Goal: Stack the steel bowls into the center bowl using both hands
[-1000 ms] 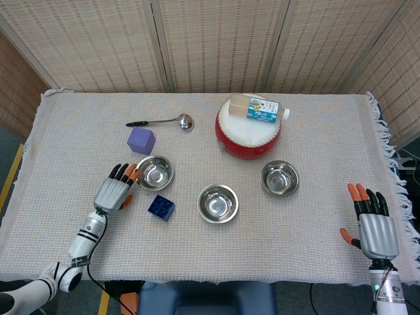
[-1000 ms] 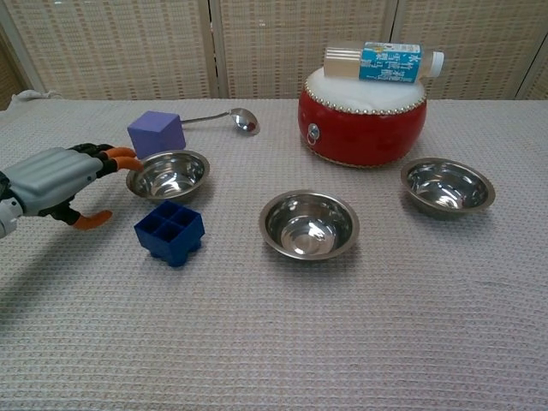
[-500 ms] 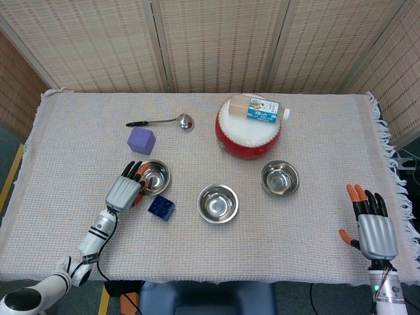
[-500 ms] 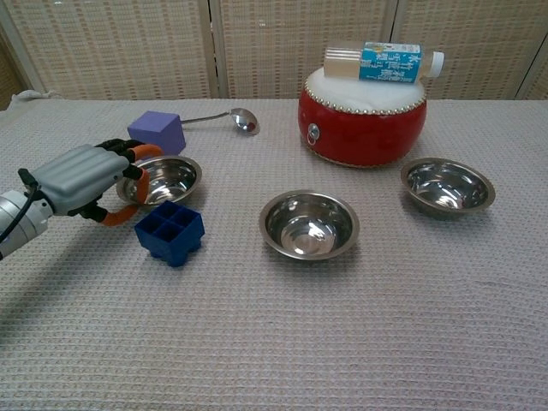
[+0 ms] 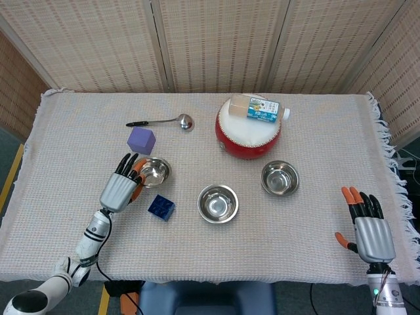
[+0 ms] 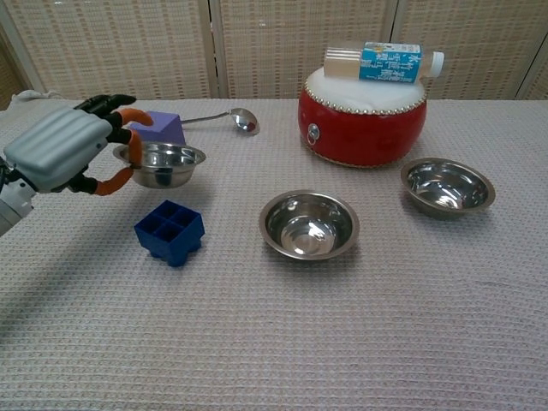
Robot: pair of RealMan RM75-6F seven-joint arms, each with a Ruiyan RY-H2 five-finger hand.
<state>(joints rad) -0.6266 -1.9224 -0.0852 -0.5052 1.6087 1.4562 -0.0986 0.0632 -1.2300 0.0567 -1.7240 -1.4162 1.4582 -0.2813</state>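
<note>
Three steel bowls are in view. My left hand (image 5: 121, 187) (image 6: 64, 151) pinches the left bowl (image 5: 153, 172) (image 6: 163, 163) by its near rim and holds it above the cloth, behind the blue block. On the cloth in the middle sits the centre bowl (image 5: 218, 203) (image 6: 309, 223). The right bowl (image 5: 279, 178) (image 6: 446, 187) stands in front of the red drum. At the table's front right corner my right hand (image 5: 371, 228) is open, palm down, far from the bowls; the chest view does not show it.
A blue block (image 5: 161, 207) (image 6: 169, 231) lies in front of the lifted bowl. A purple cube (image 5: 141, 140) (image 6: 157, 128) and a ladle (image 5: 164, 121) (image 6: 224, 117) lie behind it. A red drum (image 5: 249, 128) (image 6: 362, 118) with a bottle (image 5: 258, 107) (image 6: 378, 62) on top stands at the back.
My left hand reached the left bowl's rim, took hold of it and lifted it off the cloth. My right hand drifted slightly toward the front edge.
</note>
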